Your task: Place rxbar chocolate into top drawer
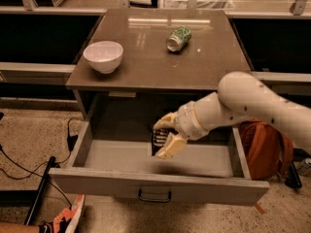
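Note:
The top drawer [112,158] is pulled wide open under the brown table, its grey front [97,188] with a small dark handle [154,196] facing me. My gripper [165,136] hangs low inside the drawer, near its middle. Its cream fingers [171,146] are shut on the rxbar chocolate [157,140], a small black bar held upright on edge, close to the drawer floor. My white arm reaches in from the right.
On the table top stand a white bowl [103,56] at the left and a green-patterned can [178,38] lying on its side at the back. An orange backpack [266,149] sits on the floor at the right. Cables and a shoe [63,218] lie at the lower left.

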`<move>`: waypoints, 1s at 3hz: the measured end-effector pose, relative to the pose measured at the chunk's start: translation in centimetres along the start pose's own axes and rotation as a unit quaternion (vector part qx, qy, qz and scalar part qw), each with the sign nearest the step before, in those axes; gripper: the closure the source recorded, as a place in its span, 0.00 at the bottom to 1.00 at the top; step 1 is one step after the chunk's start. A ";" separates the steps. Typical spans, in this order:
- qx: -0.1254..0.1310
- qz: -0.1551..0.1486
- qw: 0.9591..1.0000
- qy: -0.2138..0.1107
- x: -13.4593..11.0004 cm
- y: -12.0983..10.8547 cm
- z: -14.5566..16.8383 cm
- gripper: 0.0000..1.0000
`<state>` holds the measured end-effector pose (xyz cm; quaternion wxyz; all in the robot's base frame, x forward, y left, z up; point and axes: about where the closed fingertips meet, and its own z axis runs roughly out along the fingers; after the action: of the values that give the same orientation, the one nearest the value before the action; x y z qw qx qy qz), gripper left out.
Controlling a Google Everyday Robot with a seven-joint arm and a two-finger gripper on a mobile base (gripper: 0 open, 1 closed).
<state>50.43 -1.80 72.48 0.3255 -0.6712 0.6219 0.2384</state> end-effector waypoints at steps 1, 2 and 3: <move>-0.005 0.016 1.000 -0.002 4.8 1.0 3.8 1.00; -0.004 0.029 1.000 0.002 7.5 1.2 6.1 0.81; -0.004 0.030 1.000 0.002 7.5 1.1 6.2 0.59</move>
<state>50.67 -2.39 62.66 0.3146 -0.6540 0.6412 0.2494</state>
